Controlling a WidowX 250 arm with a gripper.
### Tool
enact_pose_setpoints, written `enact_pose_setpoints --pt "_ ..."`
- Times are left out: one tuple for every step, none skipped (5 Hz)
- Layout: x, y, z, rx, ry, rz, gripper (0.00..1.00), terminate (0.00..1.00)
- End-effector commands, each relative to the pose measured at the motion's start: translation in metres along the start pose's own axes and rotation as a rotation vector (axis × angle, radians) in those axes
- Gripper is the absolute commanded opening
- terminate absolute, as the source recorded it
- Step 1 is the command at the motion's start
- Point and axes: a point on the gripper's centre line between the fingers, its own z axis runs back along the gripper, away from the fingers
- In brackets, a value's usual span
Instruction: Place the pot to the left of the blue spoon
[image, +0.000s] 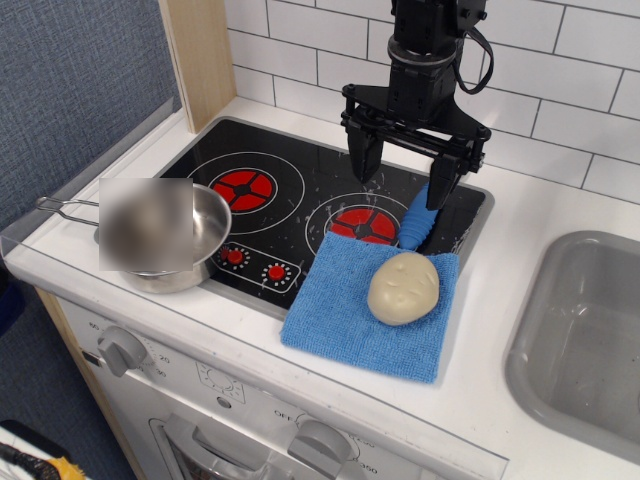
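Gleaming at the stove's front-left corner, one round steel pot (205, 235) with a thin wire loop handle sits partly blurred. One blue spoon (417, 220) with a thick plastic handle lies beside the right burner, touching one nubby blue cloth (345, 315) bearing one pale, lumpy potato (403, 288). Above the spoon, the black gripper (403, 174) hangs wide, holding nothing.

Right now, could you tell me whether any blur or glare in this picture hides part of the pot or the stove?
In the observation.image view, a blurred square patch covers most of the pot, leaving its right rim and wire handle sharp; the glossy black cooktop carries pale streaky reflections; the gripper, blue spoon and blue cloth look crisp.
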Motion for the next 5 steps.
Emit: enact_pose_setpoints --pt "0.000 0.000 0.000 0.000 0.000 0.000 1.00 0.00" --pt "-0.017 0.015 0.012 -0.041 -0.012 0.061 1.00 0.00" --pt "-0.032 0.024 0.018 -0.037 -0.030 0.081 1.00 0.00" --pt "-0.055 0.044 0.021 0.028 0.008 0.092 1.00 0.00" --pt "-0.078 0.068 0.004 0.098 0.077 0.127 1.00 0.00"
